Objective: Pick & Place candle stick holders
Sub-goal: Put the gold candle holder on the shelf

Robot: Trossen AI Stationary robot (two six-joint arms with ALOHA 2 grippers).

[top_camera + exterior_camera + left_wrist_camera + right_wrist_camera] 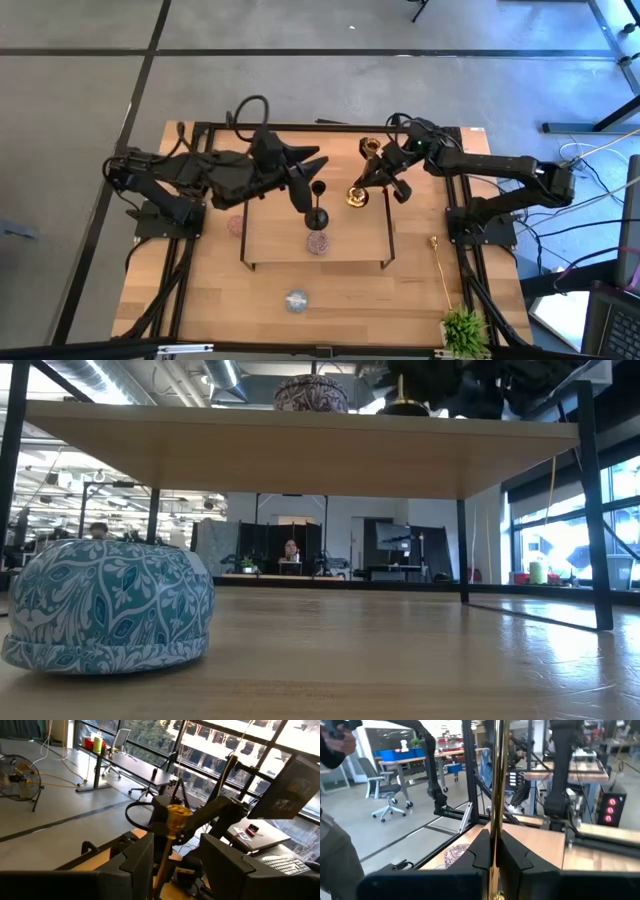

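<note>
A gold candle stick holder [358, 195] is over the right part of the wooden board [270, 245], its cup [370, 147] tipped toward the far edge. My right gripper [383, 178] is shut on its stem. A black holder [317, 212] stands on its round foot at the board's middle. My left gripper [303, 190] is open just left of the black holder and touches nothing. A mauve round [318, 242] lies on the board, with a pink round [236, 225] and a pale blue round [296, 300] on the table. A second gold holder [437, 262] lies on the table at the right. My right gripper pinches the gold holder's slim stem [496, 827] between its two fingers [479, 851], close above the foot. The fingers come roughly level from the table's right and lie across the stem. Whether the foot [357, 198] rests on the board, I cannot tell.
The board stands raised on black end rails [388, 225], with open room beneath it in the low view. The pale blue round [110, 605] fills the near left of that view. A green plant [465, 330] stands at the near right corner. A person's hand [335, 740] shows beyond the table.
</note>
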